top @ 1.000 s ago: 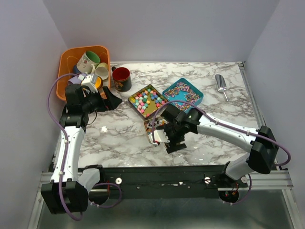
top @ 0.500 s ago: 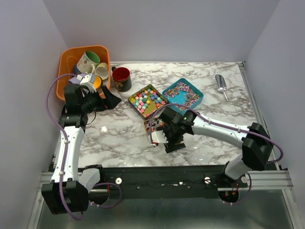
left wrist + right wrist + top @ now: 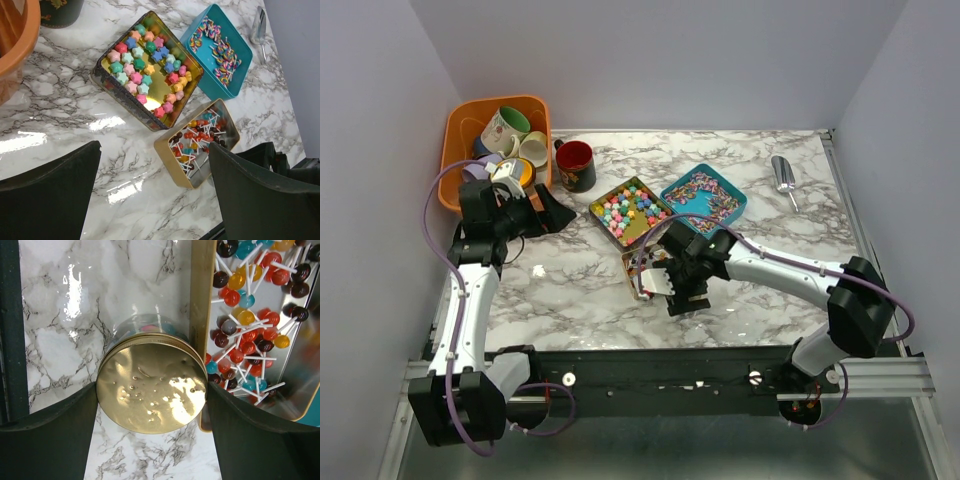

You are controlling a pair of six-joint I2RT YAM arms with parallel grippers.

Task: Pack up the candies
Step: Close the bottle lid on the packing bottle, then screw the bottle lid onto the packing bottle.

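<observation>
Low in the centre of the top view, the right gripper [image 3: 152,392] clasps a gold-lidded jar [image 3: 145,325] with some colour inside, most candies [image 3: 147,65] fill three open tins [image 3: 122,97] beside it, so packing looks far from done, and the left gripper [image 3: 155,147] gapes empty at upper left.

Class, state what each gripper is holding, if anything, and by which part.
The right gripper clasps the jar by opposite sides of its gold lid. The left gripper is open, holding nothing.
</observation>
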